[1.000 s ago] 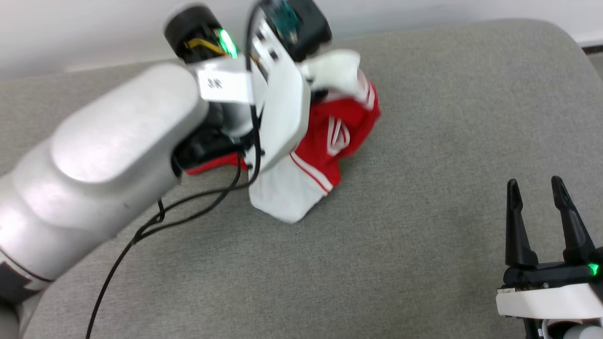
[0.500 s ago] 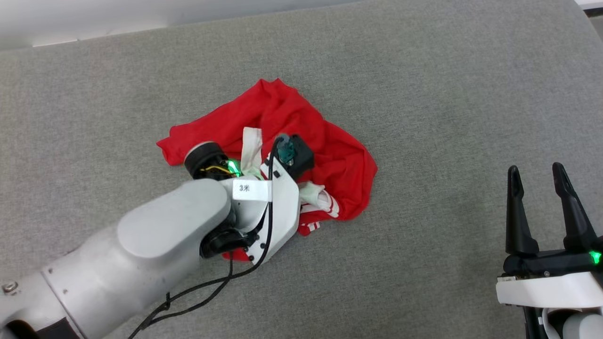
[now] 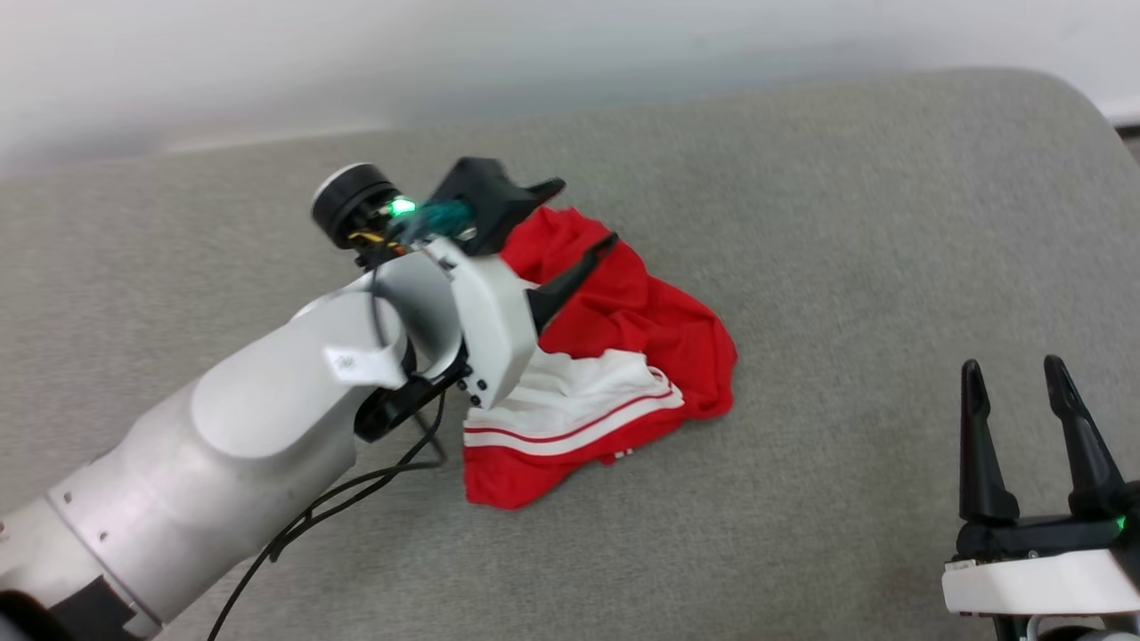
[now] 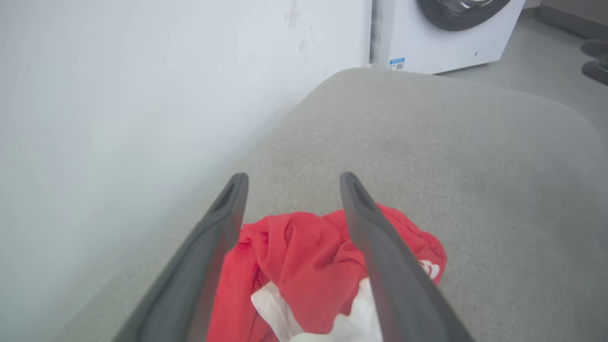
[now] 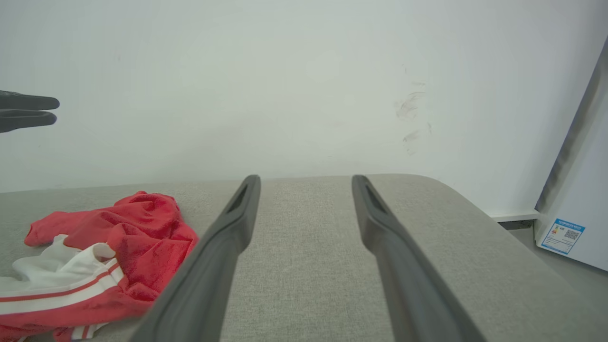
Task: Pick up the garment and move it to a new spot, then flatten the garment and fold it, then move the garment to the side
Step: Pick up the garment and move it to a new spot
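The garment (image 3: pixel 641 329) lies crumpled on the grey padded table (image 3: pixel 846 223), red with a white sleeve and stripe trim facing up. My left gripper (image 3: pixel 583 214) hovers open well above its far-left part, with nothing between the fingers. In the left wrist view the open left gripper (image 4: pixel 293 176) frames the red garment (image 4: pixel 304 256) below it. My right gripper (image 3: pixel 1013 365) stands open and empty at the lower right, well clear of the cloth. The right wrist view has the open right gripper (image 5: pixel 306 178), the garment (image 5: pixel 137 237) at the left, and the left gripper (image 5: pixel 57 110) high at the far left.
A white wall (image 5: pixel 304 71) runs along the table's far edge. A white washing machine (image 4: pixel 441 33) stands beyond the table's rounded right end. Bare grey table surface (image 3: pixel 891 267) spreads to the right and in front of the garment. A black cable (image 3: pixel 294 534) hangs from the left arm.
My left gripper has opened and let go of the garment, which dropped into a heap on the table; the gripper has stayed high above it. The head camera shifted. The right gripper stayed open.
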Robot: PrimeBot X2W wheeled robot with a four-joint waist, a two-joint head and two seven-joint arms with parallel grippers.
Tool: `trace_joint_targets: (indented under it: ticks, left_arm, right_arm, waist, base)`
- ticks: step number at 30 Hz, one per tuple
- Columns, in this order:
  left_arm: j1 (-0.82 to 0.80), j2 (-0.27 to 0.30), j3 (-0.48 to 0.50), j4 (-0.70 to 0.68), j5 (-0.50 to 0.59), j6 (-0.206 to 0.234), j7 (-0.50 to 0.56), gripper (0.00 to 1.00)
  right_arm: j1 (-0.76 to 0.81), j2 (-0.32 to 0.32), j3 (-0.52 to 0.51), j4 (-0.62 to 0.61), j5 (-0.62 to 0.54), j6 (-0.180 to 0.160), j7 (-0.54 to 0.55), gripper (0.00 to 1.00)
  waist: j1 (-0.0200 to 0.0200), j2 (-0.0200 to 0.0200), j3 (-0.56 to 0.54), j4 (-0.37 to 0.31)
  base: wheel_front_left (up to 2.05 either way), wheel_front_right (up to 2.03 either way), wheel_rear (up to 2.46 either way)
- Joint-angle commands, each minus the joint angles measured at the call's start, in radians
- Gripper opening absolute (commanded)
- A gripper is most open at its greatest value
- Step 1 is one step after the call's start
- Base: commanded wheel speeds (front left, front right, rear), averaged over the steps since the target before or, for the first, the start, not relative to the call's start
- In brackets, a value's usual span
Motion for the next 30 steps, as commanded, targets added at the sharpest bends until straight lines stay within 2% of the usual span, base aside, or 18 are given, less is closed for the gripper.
trace_joint_targets:
  ticks: [1, 4, 7, 11, 13, 17, 23, 30]
  left_arm:
    - [0.025, 0.007, 0.009, 0.002, 0.009, 0.018, -0.029, 1.0]
    - [0.075, 0.017, 0.045, 0.0, 0.032, 0.094, -0.15, 1.0]
    - [0.144, 0.035, 0.086, -0.005, 0.041, 0.172, -0.223, 1.0]
    - [0.248, 0.057, 0.169, -0.027, 0.094, 0.294, -0.252, 1.0]
    - [0.314, 0.062, 0.244, -0.077, 0.142, 0.349, -0.254, 1.0]
    - [0.485, 0.068, 0.395, -0.166, 0.238, 0.423, -0.253, 1.0]
    - [0.732, 0.019, 0.612, -0.26, 0.37, 0.465, -0.253, 1.0]
    - [0.931, -0.085, 0.798, -0.292, 0.502, 0.424, -0.253, 1.0]
  right_arm:
    - [0.012, 0.002, -0.003, 0.0, -0.007, 0.0, -0.002, 1.0]
    - [0.028, 0.002, -0.005, -0.002, -0.011, 0.0, -0.002, 1.0]
    - [0.045, 0.002, -0.009, -0.004, -0.016, 0.0, -0.002, 1.0]
    - [0.061, 0.002, -0.01, -0.009, -0.02, 0.0, -0.002, 1.0]
    - [0.062, 0.002, -0.011, -0.01, -0.022, 0.0, -0.002, 1.0]
    - [0.077, 0.002, -0.014, -0.008, -0.023, 0.0, -0.002, 1.0]
    - [0.091, 0.002, -0.013, -0.006, -0.02, 0.0, -0.002, 1.0]
    - [0.101, 0.002, 0.0, 0.0, -0.022, 0.0, -0.002, 1.0]
  waist:
    - [0.0, -0.0001, -0.04, 0.033]
    - [0.0, -0.0001, -0.071, 0.056]
    - [0.0, -0.0001, -0.093, 0.079]
    - [0.0, -0.0001, -0.114, 0.105]
    - [0.0, -0.0001, -0.12, 0.117]
    - [0.0, -0.0001, -0.135, 0.139]
    - [0.0, -0.0001, -0.158, 0.159]
    - [0.0, -0.0001, -0.17, 0.164]
  base:
    - [0.0, 0.0, 0.0]
    - [0.0, 0.0, 0.0]
    - [0.0, 0.0, 0.0]
    - [0.0, 0.0, 0.0]
    - [0.0, 0.0, 0.0]
    - [0.0, 0.0, 0.0]
    - [0.0, 0.0, 0.0]
    - [0.0, 0.0, 0.0]
